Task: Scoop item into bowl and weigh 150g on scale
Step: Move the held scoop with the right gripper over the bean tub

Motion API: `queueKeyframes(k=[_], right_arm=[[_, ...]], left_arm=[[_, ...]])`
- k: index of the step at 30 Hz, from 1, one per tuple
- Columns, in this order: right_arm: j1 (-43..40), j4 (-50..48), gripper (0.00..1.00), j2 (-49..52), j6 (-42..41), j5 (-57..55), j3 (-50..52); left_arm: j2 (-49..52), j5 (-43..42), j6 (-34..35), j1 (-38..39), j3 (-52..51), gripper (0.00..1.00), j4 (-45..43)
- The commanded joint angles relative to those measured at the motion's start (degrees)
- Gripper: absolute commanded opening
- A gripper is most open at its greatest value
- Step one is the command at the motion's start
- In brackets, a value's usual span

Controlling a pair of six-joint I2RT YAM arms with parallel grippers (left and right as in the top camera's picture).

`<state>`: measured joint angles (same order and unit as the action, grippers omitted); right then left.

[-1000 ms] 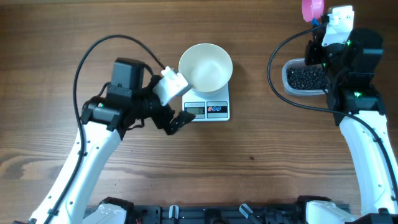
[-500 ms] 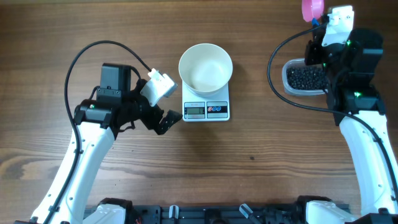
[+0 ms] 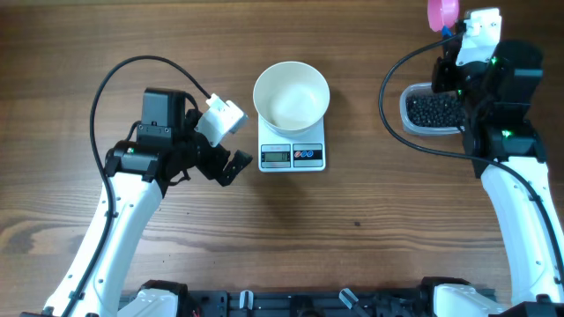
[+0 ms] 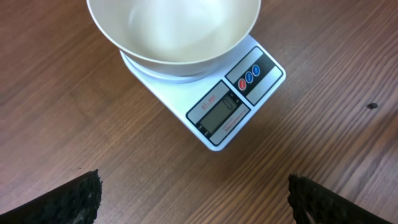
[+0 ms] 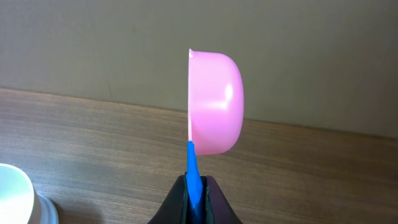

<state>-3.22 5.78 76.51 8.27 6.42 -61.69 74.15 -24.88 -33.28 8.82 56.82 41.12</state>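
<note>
Spill risk first: beads [image 3: 432, 110] heaped in clear tub [image 3: 407, 114] at far right of table [image 3: 370, 229], well apart from bowl [image 3: 292, 94], meaning a long carry with a loaded scoop. Right gripper [image 5: 196, 194] pinched tight on thin blue handle [image 5: 193, 171] of pink scoop [image 5: 214, 102], cup turned on edge, raised above tub, likely empty; thin handle liable to twist in grip and tip beads onto table. Bowl empty, seated on scale [image 3: 293, 155], overhanging platform; knock from scoop rim enough to shift it and spoil reading. Left gripper [image 3: 231, 141] spread wide, holding nothing, just beside scale on left; possible nudge. Overshoot past 150 g likely with full scoops; display too small to read
</note>
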Motion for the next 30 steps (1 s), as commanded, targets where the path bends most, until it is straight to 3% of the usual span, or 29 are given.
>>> queueKeyframes(k=[1, 30], right_arm=[[-0.2, -0.2, 0.04, 0.4, 0.8, 1.1, -1.2], [-0.2, -0.2, 0.04, 0.4, 2.3, 1.1, -1.2]], left_arm=[[-0.2, 0.3, 0.7, -0.3, -0.4, 1.0, -0.7], [-0.2, 0.3, 0.7, -0.3, -0.4, 1.0, -0.8]])
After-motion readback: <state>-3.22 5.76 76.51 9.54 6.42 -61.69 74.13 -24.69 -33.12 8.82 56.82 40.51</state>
